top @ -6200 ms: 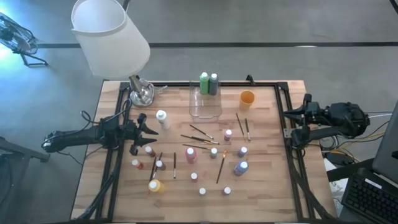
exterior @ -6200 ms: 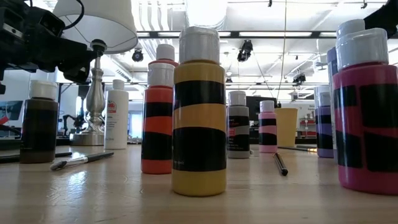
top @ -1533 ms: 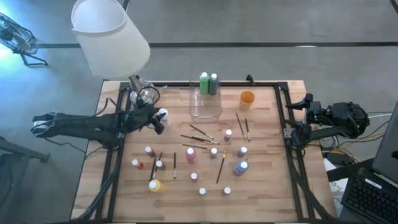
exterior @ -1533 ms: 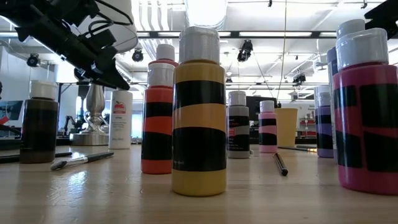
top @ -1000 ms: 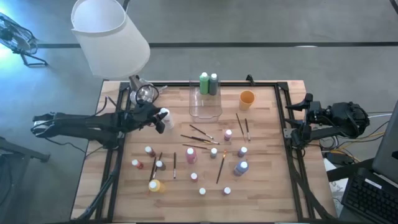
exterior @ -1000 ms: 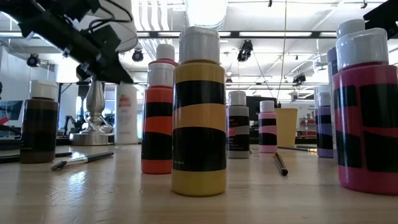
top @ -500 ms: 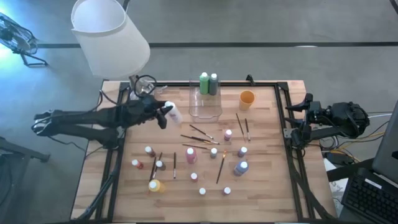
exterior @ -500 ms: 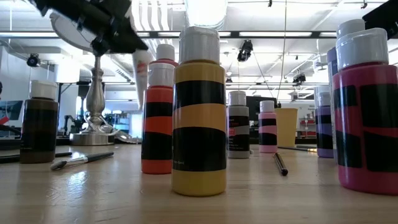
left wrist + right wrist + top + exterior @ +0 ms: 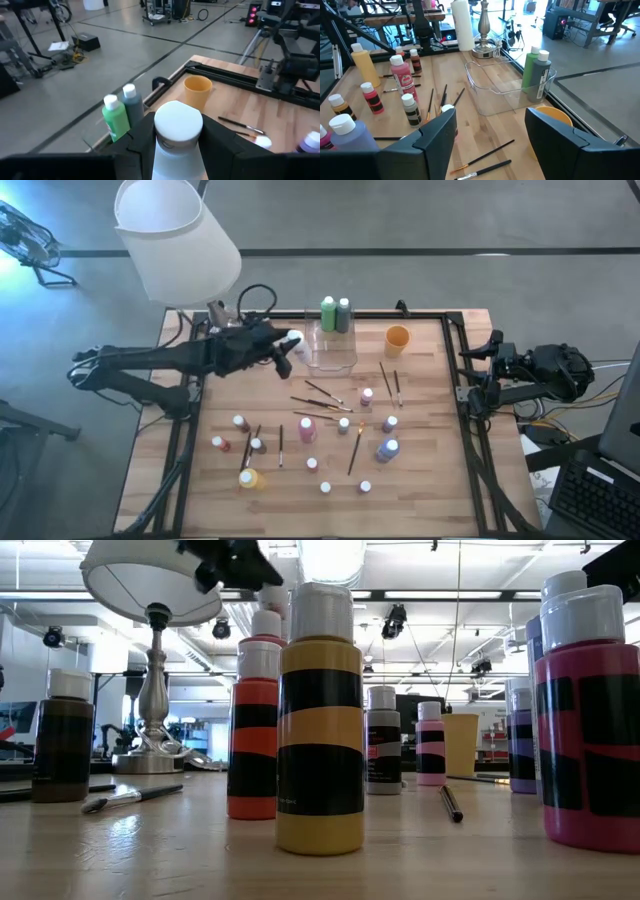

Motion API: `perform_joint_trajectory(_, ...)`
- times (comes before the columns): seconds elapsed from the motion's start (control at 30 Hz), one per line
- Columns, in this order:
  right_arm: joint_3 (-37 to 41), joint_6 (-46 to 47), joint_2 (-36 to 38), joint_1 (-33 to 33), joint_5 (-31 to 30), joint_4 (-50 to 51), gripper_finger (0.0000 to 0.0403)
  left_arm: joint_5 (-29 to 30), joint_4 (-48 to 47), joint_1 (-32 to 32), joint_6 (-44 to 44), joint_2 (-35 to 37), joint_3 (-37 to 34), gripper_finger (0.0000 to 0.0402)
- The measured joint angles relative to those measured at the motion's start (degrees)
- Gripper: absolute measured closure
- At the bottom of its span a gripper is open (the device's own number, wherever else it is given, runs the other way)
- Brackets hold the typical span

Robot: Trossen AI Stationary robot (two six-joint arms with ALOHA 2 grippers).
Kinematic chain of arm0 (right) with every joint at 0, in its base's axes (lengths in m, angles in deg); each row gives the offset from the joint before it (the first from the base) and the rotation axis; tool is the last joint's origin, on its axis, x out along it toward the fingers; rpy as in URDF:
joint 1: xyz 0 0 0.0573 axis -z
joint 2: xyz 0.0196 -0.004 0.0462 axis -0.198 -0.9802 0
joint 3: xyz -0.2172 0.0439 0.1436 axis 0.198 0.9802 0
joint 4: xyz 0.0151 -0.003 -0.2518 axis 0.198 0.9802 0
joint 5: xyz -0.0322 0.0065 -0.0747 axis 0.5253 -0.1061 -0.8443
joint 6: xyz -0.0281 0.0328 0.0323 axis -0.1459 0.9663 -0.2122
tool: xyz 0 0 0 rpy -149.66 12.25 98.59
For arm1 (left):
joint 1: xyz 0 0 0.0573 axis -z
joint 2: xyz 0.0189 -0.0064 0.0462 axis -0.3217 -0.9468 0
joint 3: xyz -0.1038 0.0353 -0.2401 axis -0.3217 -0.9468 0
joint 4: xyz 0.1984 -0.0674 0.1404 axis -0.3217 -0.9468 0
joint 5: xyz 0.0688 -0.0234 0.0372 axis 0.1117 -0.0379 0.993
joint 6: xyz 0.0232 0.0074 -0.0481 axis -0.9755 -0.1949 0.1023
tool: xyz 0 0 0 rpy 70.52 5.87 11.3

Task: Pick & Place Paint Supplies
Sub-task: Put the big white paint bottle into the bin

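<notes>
My left gripper [image 9: 286, 346] is shut on a white paint bottle [image 9: 178, 126] with a white cap, high above the table beside the left wall of the clear box [image 9: 330, 350]. A green bottle and a dark grey bottle stand in the box's far end. Several small paint bottles [image 9: 312, 430] stand in the middle of the table, with thin brushes [image 9: 320, 392] lying flat among them. My right gripper [image 9: 492, 145] waits open off the table's right edge [image 9: 482, 352], with nothing between its fingers. My left gripper pinches the white bottle's body just under the cap [image 9: 176, 156] between its two fingers [image 9: 141, 146]. The fingers reach in about level from the table's left side. The bottle stands roughly upright, cap up, lifted clear of the table.
An orange cup [image 9: 397, 338] stands right of the clear box. A lamp with a white shade [image 9: 175, 240] and a metal foot [image 9: 483, 47] occupies the far left corner. A black frame [image 9: 455, 370] runs round the table's edges.
My left gripper has lifted the white bottle off the table near the lamp. It has carried the bottle up and toward the table's right and far side, up to the clear box. The bottle stays roughly upright in the hold.
</notes>
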Motion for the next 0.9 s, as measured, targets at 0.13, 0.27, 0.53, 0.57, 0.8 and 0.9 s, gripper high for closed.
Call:
perform_joint_trajectory(0.13, 0.0, 0.0, 0.0, 0.0, 0.0, 0.0, 0.0151, 2.7, -0.2, -0.1, -1.0, -4.2, 3.9, 0.0275)
perform_joint_trajectory(0.27, 0.0, 0.0, 0.0, 0.0, 0.0, 0.0, 0.0137, 6.1, -0.5, -0.5, -1.2, -8.4, 6.9, 0.0276)
perform_joint_trajectory(0.53, 0.0, 0.0, 0.0, 0.0, 0.0, 0.0, 0.011, 8.1, -0.4, -3.7, 4.4, -14.8, 9.2, 0.0276)
perform_joint_trajectory(0.57, 0.0, 0.0, 0.0, 0.0, 0.0, 0.0, 0.0106, 8.1, -0.4, -4.2, 5.0, -15.5, 9.2, 0.0276)
perform_joint_trajectory(0.8, 0.0, 0.0, 0.0, 0.0, 0.0, 0.0, 0.0083, 8.1, 0.4, -7.5, 7.4, -19.9, 9.2, 0.0276)
perform_joint_trajectory(0.9, 0.0, 0.0, 0.0, 0.0, 0.0, 0.0, 0.0074, 8.1, 1.6, -8.6, 7.8, -21.3, 9.2, 0.0276)
